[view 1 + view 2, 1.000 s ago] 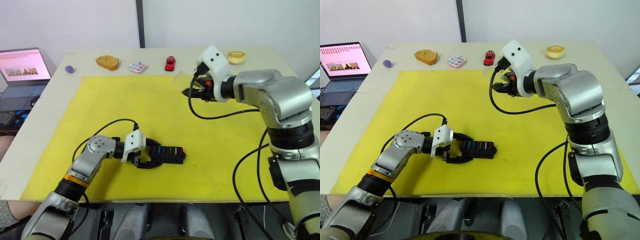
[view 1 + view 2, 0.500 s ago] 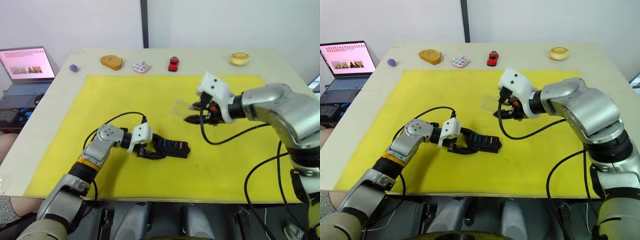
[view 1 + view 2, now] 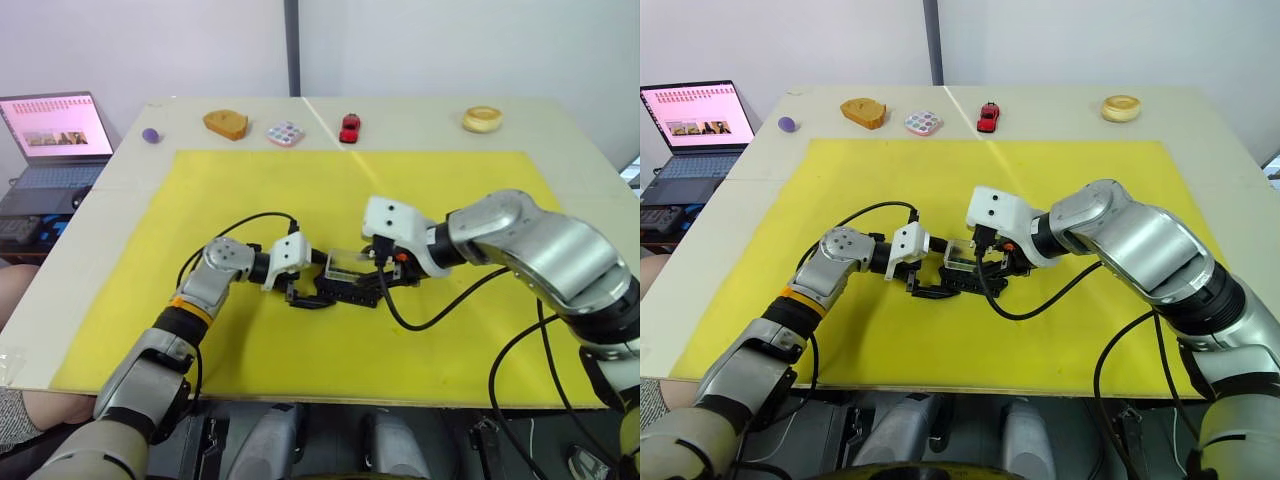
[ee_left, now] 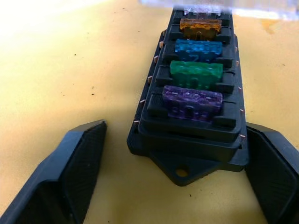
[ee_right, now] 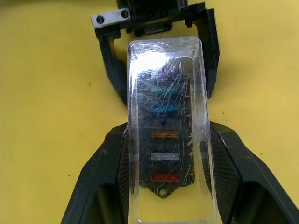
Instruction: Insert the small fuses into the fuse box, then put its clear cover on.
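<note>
From the head views, the fuse box (image 3: pixel 345 291) is seen lying on the yellow mat (image 3: pixel 300 200) between the two grippers, with the clear cover (image 3: pixel 346 264) held over it by the right gripper (image 3: pixel 985 262).

In the left wrist view, the left gripper (image 4: pixel 173 182) is spread wide — its fingers (image 4: pixel 70 172) flank the box's end. The small fuses (image 4: pixel 192 101) are seated in their slots.

In the right wrist view, the cover is clamped between the right fingers (image 5: pixel 107 182) — red, grey, amber, blue and green fuses are visible through it.
</note>
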Available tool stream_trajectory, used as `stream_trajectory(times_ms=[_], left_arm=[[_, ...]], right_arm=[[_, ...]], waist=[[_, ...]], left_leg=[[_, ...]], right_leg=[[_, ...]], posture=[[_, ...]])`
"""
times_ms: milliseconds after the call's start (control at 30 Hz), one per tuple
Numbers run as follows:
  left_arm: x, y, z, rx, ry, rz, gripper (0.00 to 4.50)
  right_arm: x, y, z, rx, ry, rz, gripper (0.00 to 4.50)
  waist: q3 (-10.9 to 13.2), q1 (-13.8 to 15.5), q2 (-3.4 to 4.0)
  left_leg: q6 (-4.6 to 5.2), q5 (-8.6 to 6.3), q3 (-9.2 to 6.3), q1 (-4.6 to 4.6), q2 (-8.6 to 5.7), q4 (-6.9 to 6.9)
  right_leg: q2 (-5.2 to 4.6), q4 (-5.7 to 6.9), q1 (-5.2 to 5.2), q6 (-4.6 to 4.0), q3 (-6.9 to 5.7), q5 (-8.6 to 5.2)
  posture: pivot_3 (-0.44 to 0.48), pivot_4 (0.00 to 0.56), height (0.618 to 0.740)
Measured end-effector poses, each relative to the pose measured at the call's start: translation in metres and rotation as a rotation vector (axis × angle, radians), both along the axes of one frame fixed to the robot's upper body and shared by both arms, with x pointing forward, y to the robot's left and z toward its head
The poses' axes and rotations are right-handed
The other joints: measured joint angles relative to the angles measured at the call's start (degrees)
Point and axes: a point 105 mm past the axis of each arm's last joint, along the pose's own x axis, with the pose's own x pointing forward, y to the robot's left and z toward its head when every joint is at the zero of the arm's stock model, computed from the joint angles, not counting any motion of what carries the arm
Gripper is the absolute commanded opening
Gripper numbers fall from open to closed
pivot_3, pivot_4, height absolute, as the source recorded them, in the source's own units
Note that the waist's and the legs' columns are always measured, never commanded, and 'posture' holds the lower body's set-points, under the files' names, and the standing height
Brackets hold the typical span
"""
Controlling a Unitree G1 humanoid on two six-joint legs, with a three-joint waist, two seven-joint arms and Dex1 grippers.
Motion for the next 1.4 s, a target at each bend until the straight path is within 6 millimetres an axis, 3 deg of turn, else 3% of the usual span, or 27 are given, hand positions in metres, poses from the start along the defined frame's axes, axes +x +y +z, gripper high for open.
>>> stream_trajectory(times_ms=[100,167,267,300,767,1033,1400], left_arm=[[0.0,-0.001,0.0,-0.004,0.007,0.001,4.46],[-0.001,0.0,0.0,-0.007,0.017,-0.002,3.92],[-0.003,0.001,0.0,-0.015,0.025,-0.005,2.7],[-0.004,0.001,0.0,-0.018,0.029,-0.007,2.52],[-0.006,0.003,-0.001,-0.01,0.032,-0.018,2.52],[-0.006,0.004,0.0,0.007,-0.021,-0.019,2.52],[-0.006,0.003,0.0,0.01,-0.038,-0.019,2.52]], right_arm=[[0.006,0.002,-0.003,-0.011,0.011,-0.016,1.68],[0.009,0.001,-0.002,-0.016,0.005,-0.03,1.68],[0.011,0.0,-0.002,-0.021,-0.002,-0.036,1.68],[0.011,0.0,-0.002,-0.022,-0.001,-0.036,1.68],[0.005,0.001,-0.012,-0.063,0.077,-0.049,1.68],[0.009,0.011,-0.008,-0.043,0.068,-0.026,1.68],[0.014,0.01,-0.008,-0.052,0.077,-0.035,1.68]], waist=[[0.0,0.0,0.0],[0.0,0.0,0.0],[0.0,-0.1,0.0],[0.0,-0.1,0.0],[0.0,-0.6,0.0],[0.0,-1.1,0.0],[0.0,-1.2,0.0]], left_leg=[[0.0,0.0,0.0,-0.01,0.0,0.0],[0.01,-0.01,0.0,-0.01,-0.01,0.0],[0.02,-0.01,0.01,-0.01,0.0,-0.02],[0.02,-0.02,0.01,-0.01,0.0,-0.03],[0.05,-0.04,0.01,-0.02,-0.01,-0.08],[0.05,-0.03,0.0,-0.02,-0.02,-0.09],[0.05,-0.03,0.0,-0.02,-0.03,-0.09]], right_leg=[[0.0,0.0,-0.01,0.0,0.0,0.0],[0.0,0.0,-0.01,0.0,0.0,0.0],[0.0,0.0,-0.03,0.0,0.0,0.0],[0.0,0.0,-0.04,0.0,0.0,0.0],[-0.01,-0.03,-0.07,0.0,0.01,0.0],[-0.01,-0.02,-0.05,0.0,0.01,0.0],[-0.01,-0.02,-0.05,0.0,0.01,0.0]], posture=[[0.0,0.15,0.74],[0.0,0.15,0.74],[0.0,0.15,0.74],[0.0,0.15,0.74],[0.0,0.15,0.74],[0.0,0.15,0.74],[0.0,0.15,0.74]])
